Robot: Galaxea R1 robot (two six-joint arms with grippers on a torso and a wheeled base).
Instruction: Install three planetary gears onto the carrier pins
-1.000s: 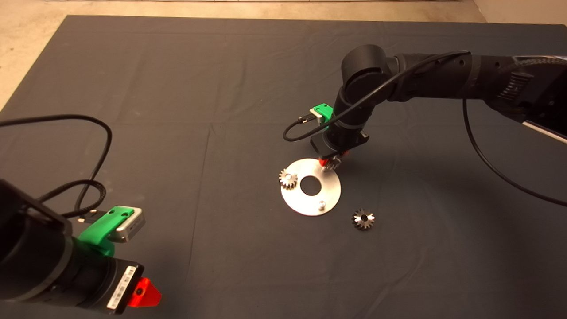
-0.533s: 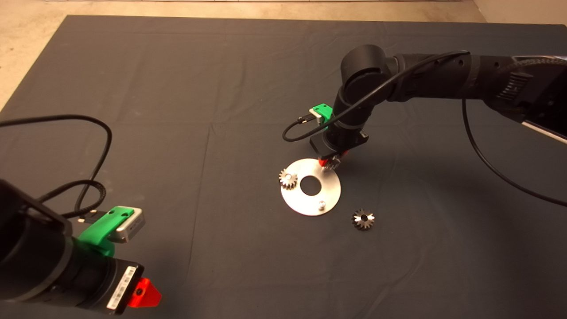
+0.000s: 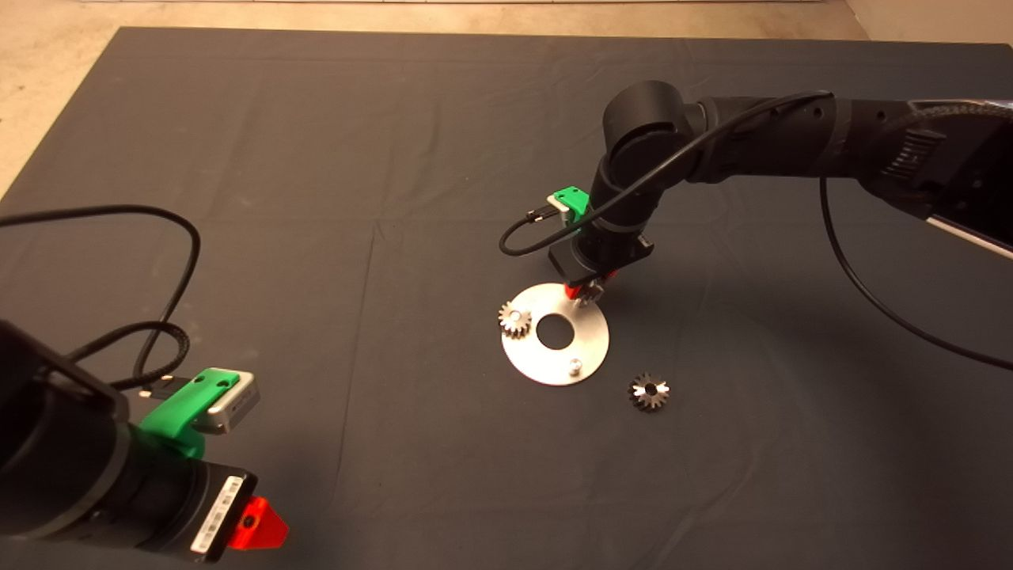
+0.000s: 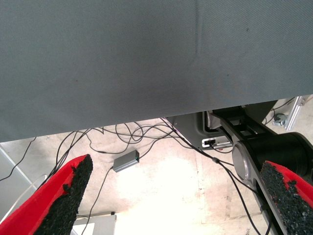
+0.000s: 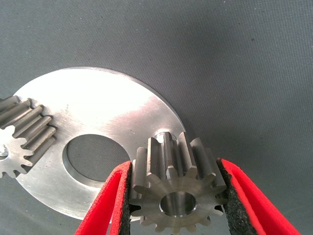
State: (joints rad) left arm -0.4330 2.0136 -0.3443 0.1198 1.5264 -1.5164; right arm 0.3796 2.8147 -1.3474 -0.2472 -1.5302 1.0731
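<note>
- The right gripper (image 5: 173, 196) is down over the far edge of the flat round silver disc (image 3: 589, 348), its two red fingers (image 5: 105, 200) pinched tight on a small dark-silver toothed gear (image 5: 173, 188).
- In the right wrist view, that held gear hangs right above a short silver stud (image 5: 164, 134). The stud's top peeks out behind the teeth, and whether gear and stud touch is not clear.
- A second dark-silver gear (image 3: 514, 320) is already seated over a stud at the disc's left edge.
- The near stud (image 3: 575, 365) stands bare and upright on the disc.
- A third gear (image 3: 649, 391) lies flat on the dark mat (image 3: 316, 198), just beside the disc at its lower right, not touching it.
- The left gripper (image 4: 181, 196) waits at the lower left edge of the mat. Its fingers are spread wide with nothing between them, and cables on the floor show beyond.
</note>
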